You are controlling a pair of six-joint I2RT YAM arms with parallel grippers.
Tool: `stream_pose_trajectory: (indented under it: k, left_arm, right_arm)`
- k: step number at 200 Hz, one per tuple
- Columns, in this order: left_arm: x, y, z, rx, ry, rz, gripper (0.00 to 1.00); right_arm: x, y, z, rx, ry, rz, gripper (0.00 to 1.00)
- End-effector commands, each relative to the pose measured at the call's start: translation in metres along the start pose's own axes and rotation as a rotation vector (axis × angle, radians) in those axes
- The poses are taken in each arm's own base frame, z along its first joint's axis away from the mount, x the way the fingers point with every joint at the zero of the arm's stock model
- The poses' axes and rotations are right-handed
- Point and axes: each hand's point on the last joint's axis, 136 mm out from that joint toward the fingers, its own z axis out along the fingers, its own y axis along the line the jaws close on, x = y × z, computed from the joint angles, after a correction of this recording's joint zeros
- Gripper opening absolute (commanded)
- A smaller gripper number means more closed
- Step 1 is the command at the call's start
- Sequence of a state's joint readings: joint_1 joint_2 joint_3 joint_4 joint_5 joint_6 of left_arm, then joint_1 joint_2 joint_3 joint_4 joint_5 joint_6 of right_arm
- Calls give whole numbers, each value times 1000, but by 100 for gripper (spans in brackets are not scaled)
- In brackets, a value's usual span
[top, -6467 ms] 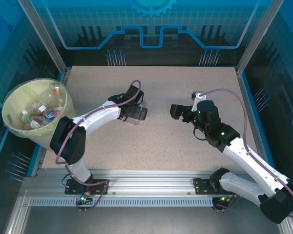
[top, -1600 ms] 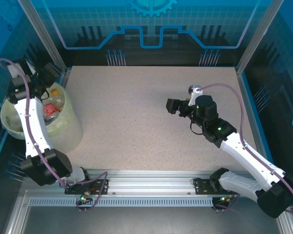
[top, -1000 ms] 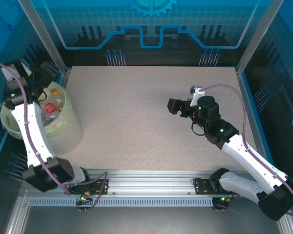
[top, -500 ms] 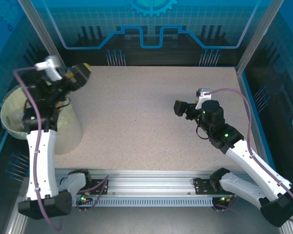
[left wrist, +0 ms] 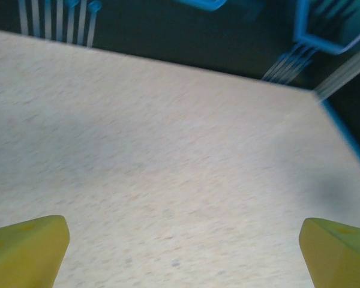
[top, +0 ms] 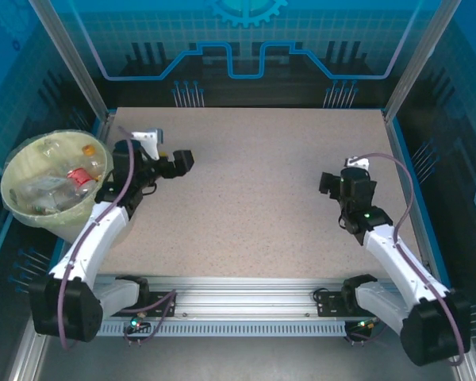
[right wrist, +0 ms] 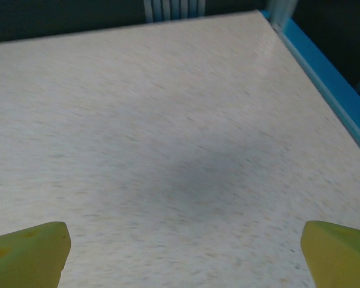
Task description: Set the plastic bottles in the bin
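The pale yellow-green bin (top: pixel 14 208) stands off the table's left edge, lined with a clear bag. Several plastic bottles (top: pixel 78 176) lie inside it, one with a red label, one with an orange cap. My left gripper (top: pixel 182 161) hovers over the table just right of the bin, open, nothing between its yellow fingertips (left wrist: pixel 27 252). My right gripper (top: pixel 327 183) sits over the right side of the table, also open and empty, its yellow fingertips (right wrist: pixel 30 255) spread wide above bare tabletop.
The speckled beige table (top: pixel 254 182) has a blue raised edge (top: pixel 408 182) along its right side and another by the bin. Metal frame posts (top: pixel 71 55) rise at the back corners. The aluminium rail (top: pixel 238 290) carries both arm bases at the near edge.
My left arm has swung from above the bin down and right over the table. My right arm has drawn back toward the right edge. Both grippers stayed open.
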State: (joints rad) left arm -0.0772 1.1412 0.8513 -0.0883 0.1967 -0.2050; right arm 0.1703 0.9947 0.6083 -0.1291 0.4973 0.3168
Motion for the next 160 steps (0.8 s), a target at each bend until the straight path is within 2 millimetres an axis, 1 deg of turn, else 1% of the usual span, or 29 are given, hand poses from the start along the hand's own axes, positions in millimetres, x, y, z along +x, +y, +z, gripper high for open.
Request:
stream_pose_trajectory:
  k: [1, 7, 23, 40, 44, 48, 71, 83, 99, 112, 126, 132, 135, 146, 160]
  left_arm:
    - [-1, 35, 5, -175, -78, 139, 99]
    - [4, 43, 8, -207, -78, 145, 99]
    - [23, 64, 14, -285, -59, 152, 99]
    - [48, 79, 26, -317, 12, 171, 99]
    - [54, 83, 29, -329, 29, 173, 99]
    - [59, 87, 31, -342, 44, 173, 99]
    - [86, 107, 44, -374, 100, 167, 99]
    - [94, 115, 48, -371, 109, 140, 99]
    - [98, 120, 49, -347, 87, 94, 99]
    - [96, 120, 49, -321, 71, 67, 99]
    - [92, 118, 50, -304, 49, 80, 99]
    - [92, 117, 50, -301, 45, 84, 99]
    - [92, 117, 50, -302, 44, 87, 99]
    - [91, 119, 49, -310, 35, 103, 99]
    - [84, 123, 46, -340, -17, 131, 99]
  right_arm:
    - [1, -16, 23, 35, -57, 40, 100]
    - [5, -18, 30, 39, -51, 45, 100]
    - [14, -15, 49, 22, -20, 19, 100]
    - [17, -1, 65, -34, -5, -27, 100]
    - [20, 2, 69, -49, 4, -37, 100]
    - [15, 7, 71, -68, -23, -36, 100]
    - [17, 25, 85, -144, -51, -92, 100]
    - [15, 32, 85, -169, -59, -131, 100]
    - [11, 40, 81, -205, -138, -178, 100]
    - [19, 44, 82, -240, -163, -181, 100]
    - [30, 51, 83, -280, -200, -206, 100]
    - [28, 53, 83, -277, -223, -216, 100]
    - [31, 53, 83, -274, -206, -219, 100]
    - [29, 52, 86, -263, -186, -213, 100]
    - [28, 50, 89, -256, -174, -201, 100]
